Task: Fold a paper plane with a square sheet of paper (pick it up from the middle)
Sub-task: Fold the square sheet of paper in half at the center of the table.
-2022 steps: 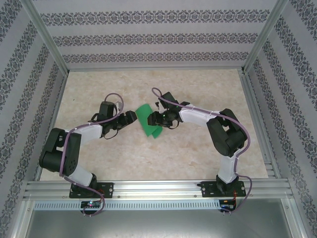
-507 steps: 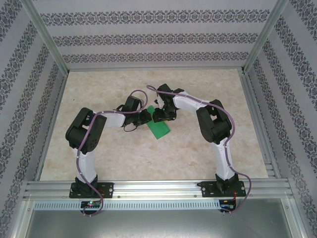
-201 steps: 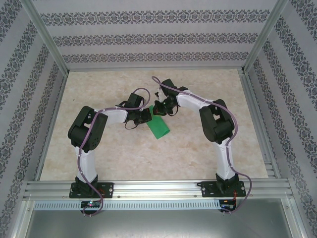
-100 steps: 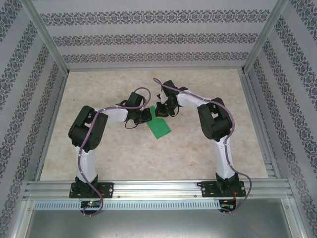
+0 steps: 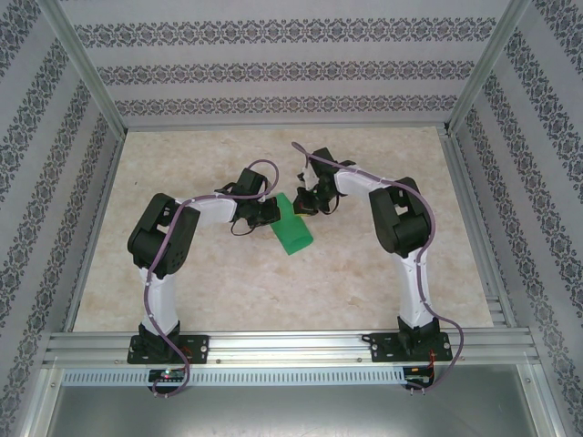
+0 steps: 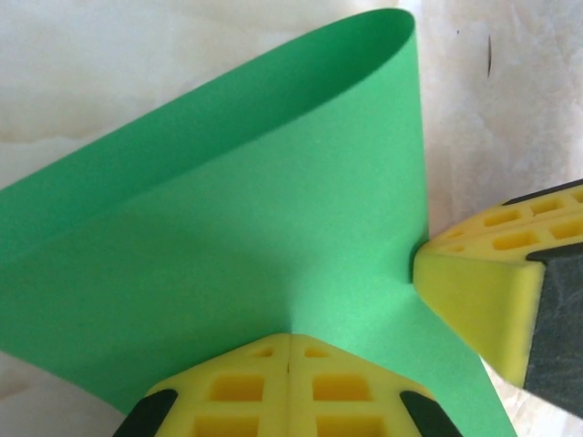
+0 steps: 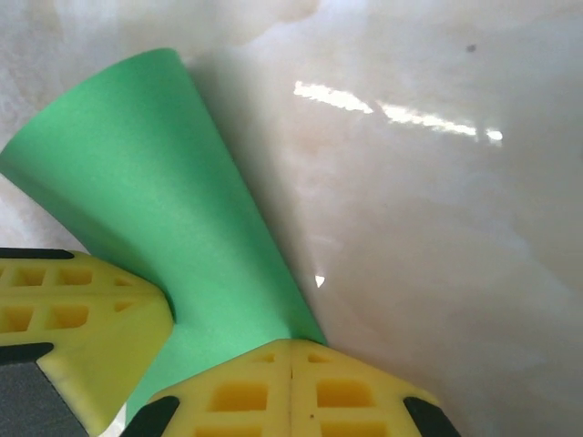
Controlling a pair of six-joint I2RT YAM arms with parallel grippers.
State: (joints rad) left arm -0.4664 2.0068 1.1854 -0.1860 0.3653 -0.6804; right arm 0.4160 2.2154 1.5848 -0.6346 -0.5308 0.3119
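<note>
The square sheet of paper (image 5: 292, 229) is bright green and lies folded over on the table's middle, its upper layer bowed up in a soft loop (image 6: 273, 100). My left gripper (image 5: 271, 211) is shut, its yellow tips (image 6: 289, 339) pressed down on the sheet's left side. From the right, my right gripper (image 5: 307, 201) is also shut, its tips (image 7: 291, 344) resting at the paper's (image 7: 155, 182) edge where it meets the table. Each wrist view shows the other gripper's yellow finger (image 6: 474, 291) (image 7: 82, 319) touching the sheet close by. Nothing shows between either pair of jaws.
The beige marbled tabletop (image 5: 364, 282) stretches around the paper. Patterned walls and metal frame posts (image 5: 82, 82) enclose the back and sides. An aluminium rail (image 5: 291, 346) runs along the near edge by the arm bases.
Over the last second the right gripper has slid a little to the right, uncovering more of the paper's far end. The left gripper has barely moved. Both stay shut.
</note>
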